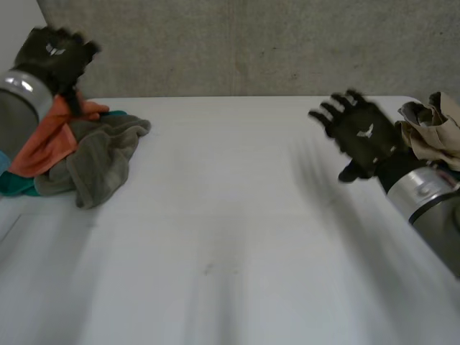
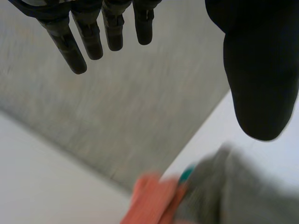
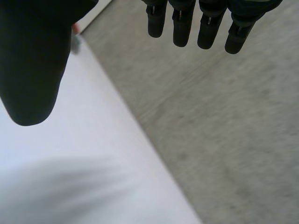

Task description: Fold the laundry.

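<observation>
Laundry (image 1: 86, 154) is lying heaped at the surface's (image 1: 230, 237) left end near the left hand (image 1: 54, 54), which is hovering with fingers (image 2: 65, 42) apart and empty, as is the right hand (image 1: 363, 136) well away, so the reach is best singling out the orange garment (image 1: 50, 140) on top.

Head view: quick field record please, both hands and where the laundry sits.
left hand: open, raised above the left pile, holding nothing
right hand: open, raised over the table, beside the beige cloth
left pile: orange cloth, grey cloth, teal cloth, heaped unfolded
beige cloth: crumpled at the table's right edge
</observation>
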